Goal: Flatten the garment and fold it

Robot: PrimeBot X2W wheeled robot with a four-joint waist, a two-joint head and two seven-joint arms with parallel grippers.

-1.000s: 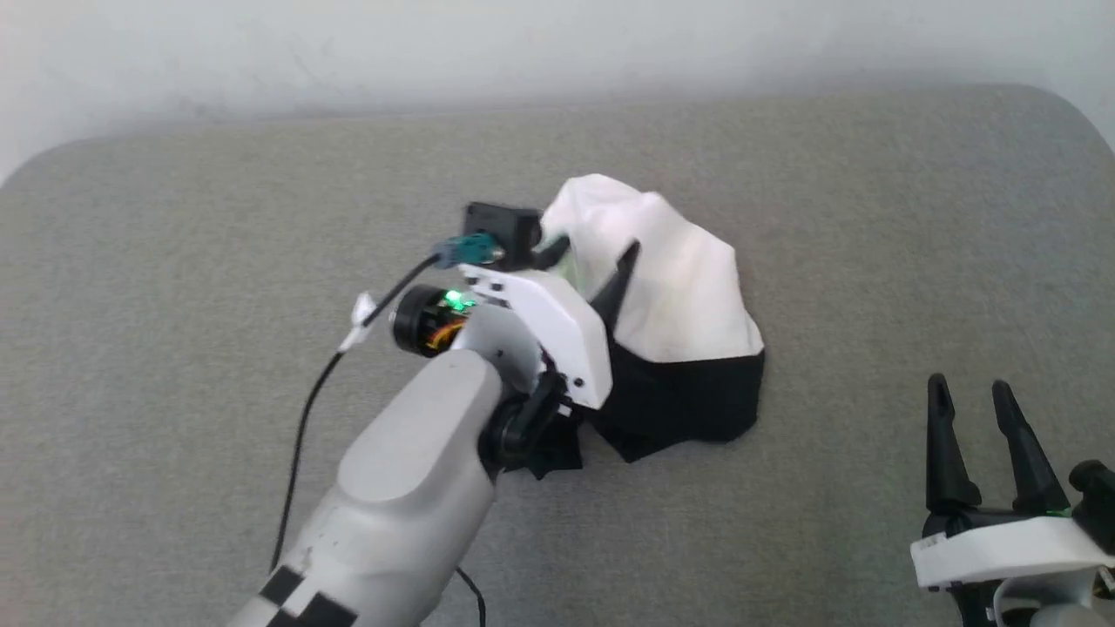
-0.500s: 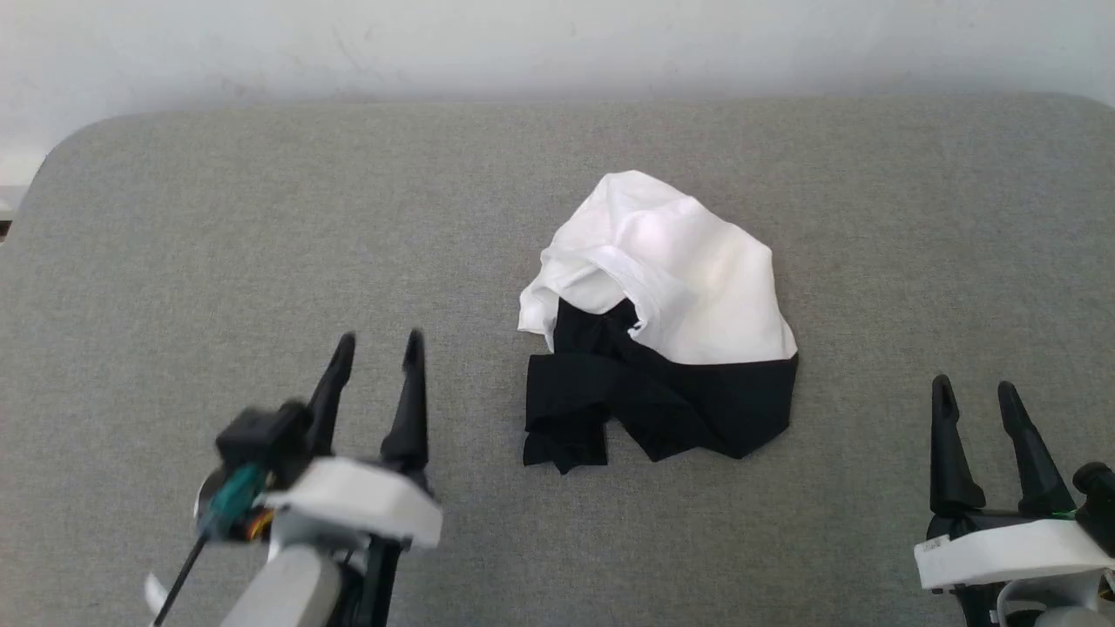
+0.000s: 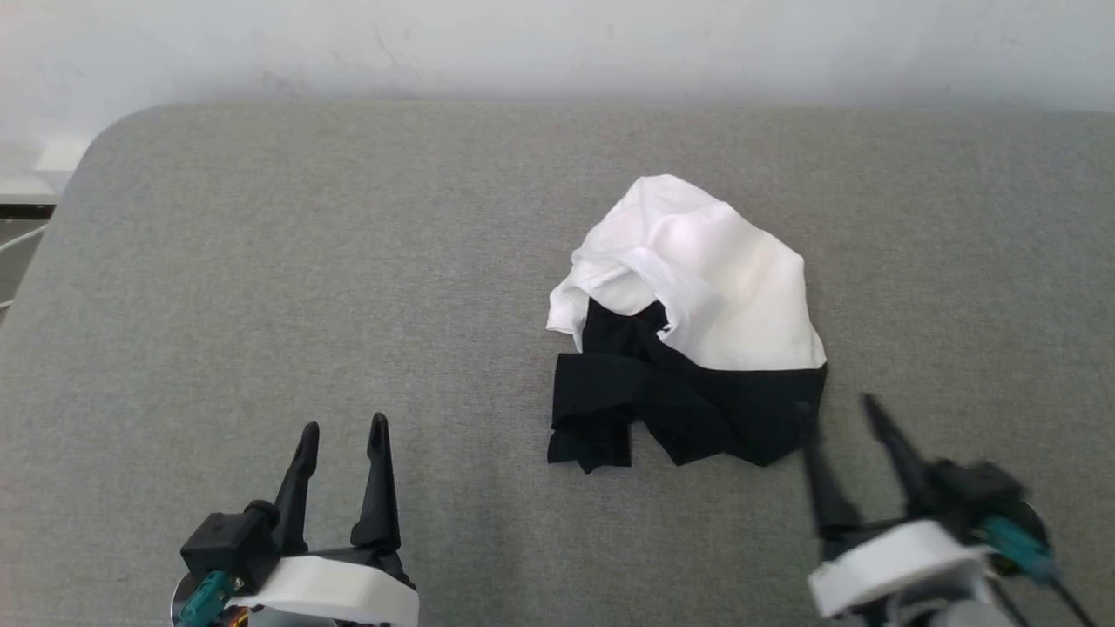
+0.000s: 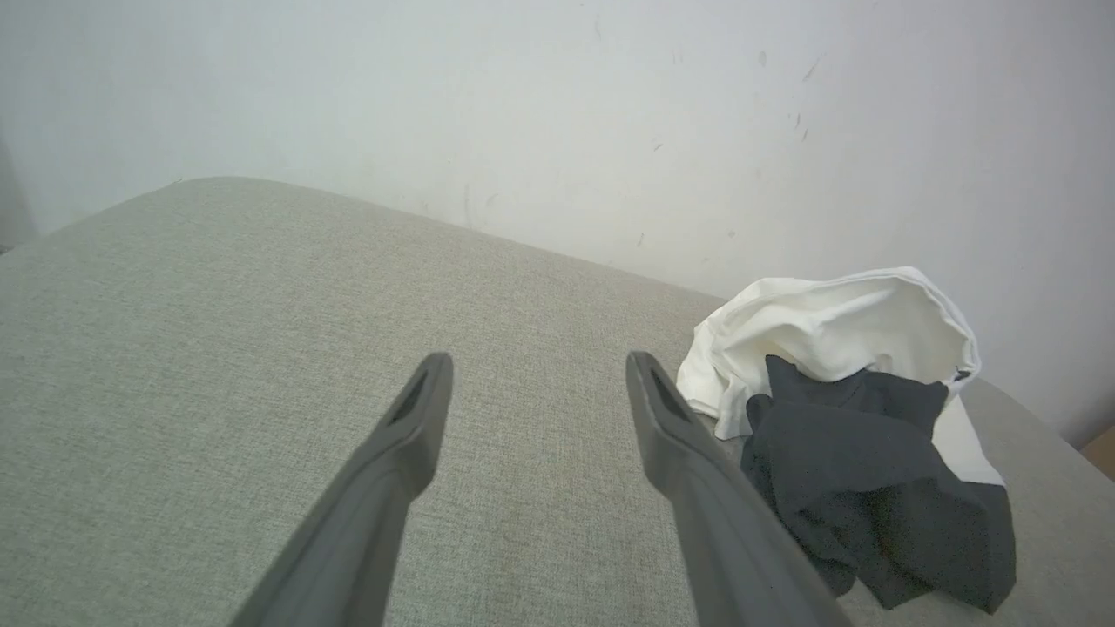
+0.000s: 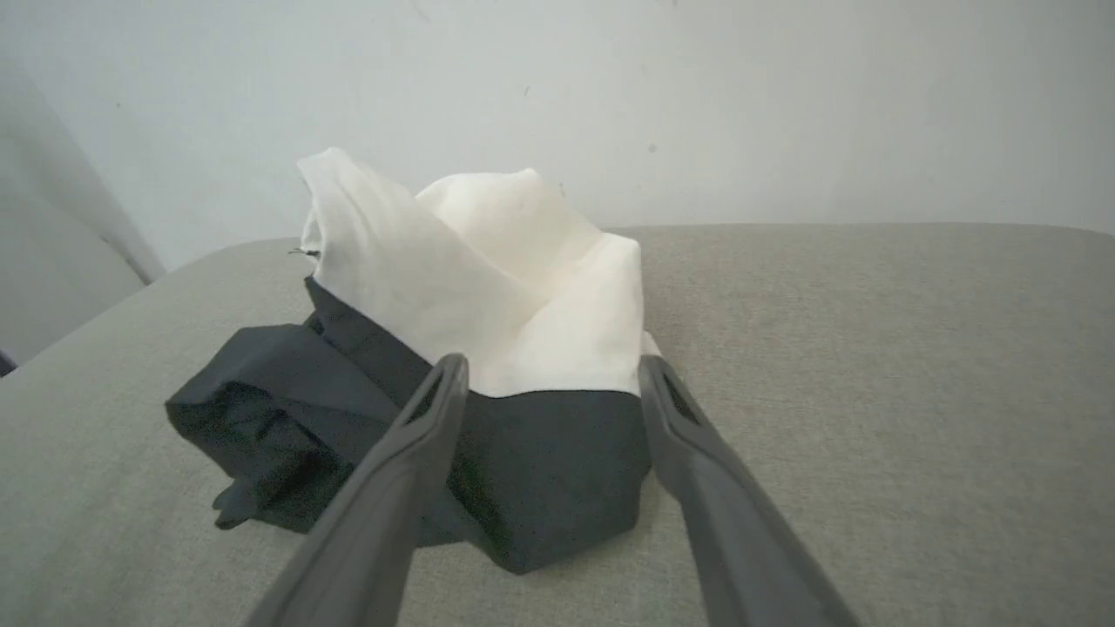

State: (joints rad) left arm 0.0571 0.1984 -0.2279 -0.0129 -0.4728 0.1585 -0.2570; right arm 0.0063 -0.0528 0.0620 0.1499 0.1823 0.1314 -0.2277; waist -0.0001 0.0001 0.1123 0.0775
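The garment (image 3: 697, 296) lies in a crumpled heap on the grey cushion, white cloth above and black cloth bunched at its near side; it also shows as the garment (image 4: 836, 392) and the garment (image 5: 488, 305) in the wrist views. My left gripper (image 3: 341, 429) stands open at the lower left, well apart from the heap, nothing between its fingers. My right gripper (image 3: 841, 411) is open and blurred at the lower right, its fingertips right at the black near-right corner. In the right wrist view the right gripper (image 5: 552, 364) frames that black edge.
The grey cushion (image 3: 261, 261) runs wide on both sides of the heap. A pale wall (image 3: 557, 43) stands behind its far edge. The cushion's rounded left corner (image 3: 96, 148) drops off toward a dark gap.
My left arm has let go of the garment and drawn back to the lower left. My right gripper has moved left towards the black corner. The head camera shifted, too.
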